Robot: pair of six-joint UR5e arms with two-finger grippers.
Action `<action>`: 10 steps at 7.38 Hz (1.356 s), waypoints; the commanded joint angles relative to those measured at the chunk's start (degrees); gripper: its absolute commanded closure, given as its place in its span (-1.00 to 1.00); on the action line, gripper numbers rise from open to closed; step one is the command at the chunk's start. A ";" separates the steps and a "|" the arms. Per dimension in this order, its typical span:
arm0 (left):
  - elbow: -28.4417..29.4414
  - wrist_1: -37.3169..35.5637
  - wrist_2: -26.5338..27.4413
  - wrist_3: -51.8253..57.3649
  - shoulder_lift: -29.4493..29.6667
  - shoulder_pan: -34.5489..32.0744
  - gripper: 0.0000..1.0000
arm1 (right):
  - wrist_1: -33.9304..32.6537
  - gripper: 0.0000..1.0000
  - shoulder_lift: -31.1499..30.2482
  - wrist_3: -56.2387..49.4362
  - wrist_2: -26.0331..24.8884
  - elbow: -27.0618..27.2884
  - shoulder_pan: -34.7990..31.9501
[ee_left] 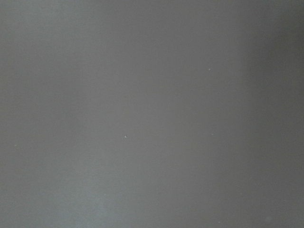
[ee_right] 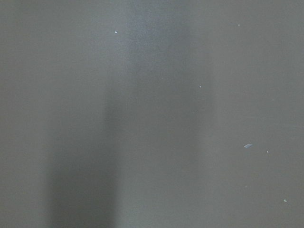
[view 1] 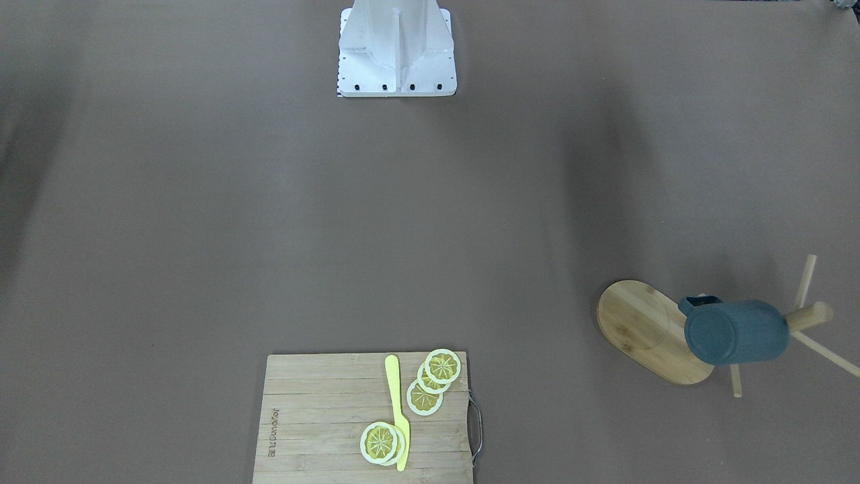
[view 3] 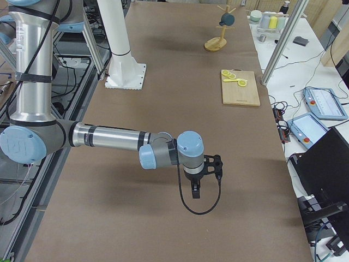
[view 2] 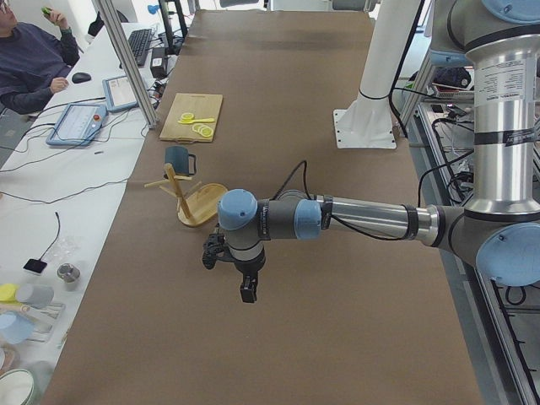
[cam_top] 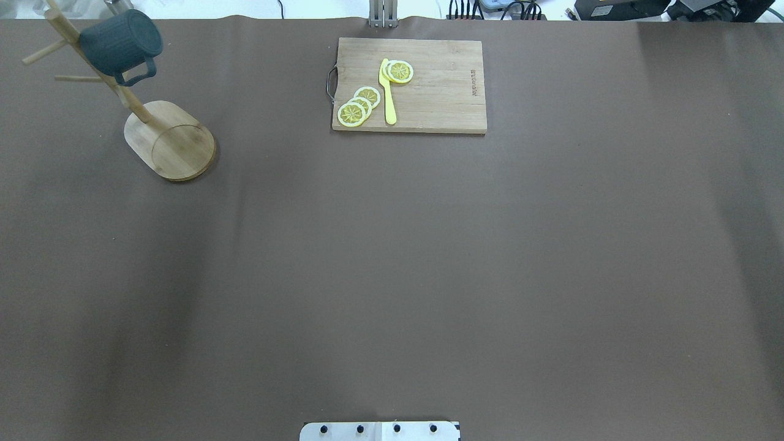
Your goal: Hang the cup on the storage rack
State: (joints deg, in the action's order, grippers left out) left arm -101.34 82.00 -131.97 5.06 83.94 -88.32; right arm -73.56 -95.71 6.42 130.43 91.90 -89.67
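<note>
**Inspector:** Where is the cup (cam_top: pixel 120 41)?

**Onlooker:** On the rack (cam_top: pixel 177 147), at the table's (cam_top: pixel 392 275) far corner on the robot's left. It hangs high and tilted, bottom facing outward, with its handle close against the post (cam_top: pixel 131 101). It sits above the oval base and does not touch it.

**Inspector:** And relative to the grippers?

**Onlooker:** Well apart from both. The left gripper (view 2: pixel 247 289) hangs over bare table on the rack's half, nearer the robot's side. The right gripper (view 3: pixel 195 188) is over the opposite half, farther off.

**Inspector:** Are they open or closed?

**Onlooker:** I cannot tell for either. They show only from the table's ends, small and dark. Each wrist camera shows nothing but brown surface.

**Inspector:** Arm pose?

**Onlooker:** The left arm (view 2: pixel 371 218) has its forearm stretched out level above the table. Its wrist is bent so the gripper points straight down, off the surface. The right arm (view 3: pixel 109 136) stands the same way, mirrored.

**Inspector:** Other items?

**Onlooker:** A board (cam_top: pixel 409 86) lies at the middle of the far edge. On it are lemon slices (cam_top: pixel 358 104) and a yellow knife (cam_top: pixel 387 92).
</note>
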 commanded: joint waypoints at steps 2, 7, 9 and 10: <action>-1.66 0.70 -2.06 0.47 0.00 -0.27 -0.98 | -0.09 -1.00 0.00 0.00 0.00 0.30 0.90; -1.32 1.32 -1.62 0.56 -0.44 -0.27 -0.98 | 0.17 -1.00 0.09 -0.09 -3.51 0.56 3.63; -1.14 1.23 -1.62 0.47 -0.44 -0.27 -0.98 | -0.09 -1.00 0.18 -1.74 -3.60 1.52 3.89; -1.14 1.23 -1.54 0.47 -0.44 -0.27 -0.98 | -0.70 -1.00 0.18 -5.07 -3.52 1.79 4.15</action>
State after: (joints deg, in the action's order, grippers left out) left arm -102.54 83.25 -133.56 5.57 83.50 -88.59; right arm -73.69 -95.54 4.50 126.92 93.15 -85.81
